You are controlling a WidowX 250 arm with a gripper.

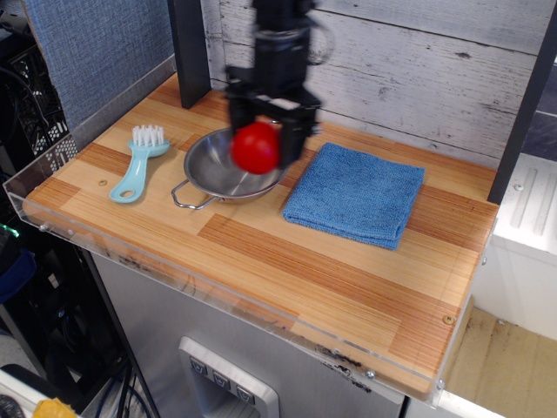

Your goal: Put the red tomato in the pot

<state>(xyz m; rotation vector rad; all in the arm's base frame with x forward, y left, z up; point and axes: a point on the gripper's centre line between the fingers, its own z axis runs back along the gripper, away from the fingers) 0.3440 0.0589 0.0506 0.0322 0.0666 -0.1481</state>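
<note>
The red tomato (256, 147) is glossy and round, held in my black gripper (260, 139), which is shut on it. The gripper hangs above the right part of the pot (209, 165), a shallow shiny steel bowl with two wire loop handles, standing on the wooden table left of centre. The tomato is in the air over the pot's bowl, clear of its bottom. The gripper and tomato hide the pot's far right rim and its rear handle.
A light blue brush with white bristles (139, 164) lies left of the pot. A folded blue cloth (357, 193) lies to the right. A dark post (190, 52) stands at the back left. The wooden tabletop (287, 261) has a clear plastic front edge.
</note>
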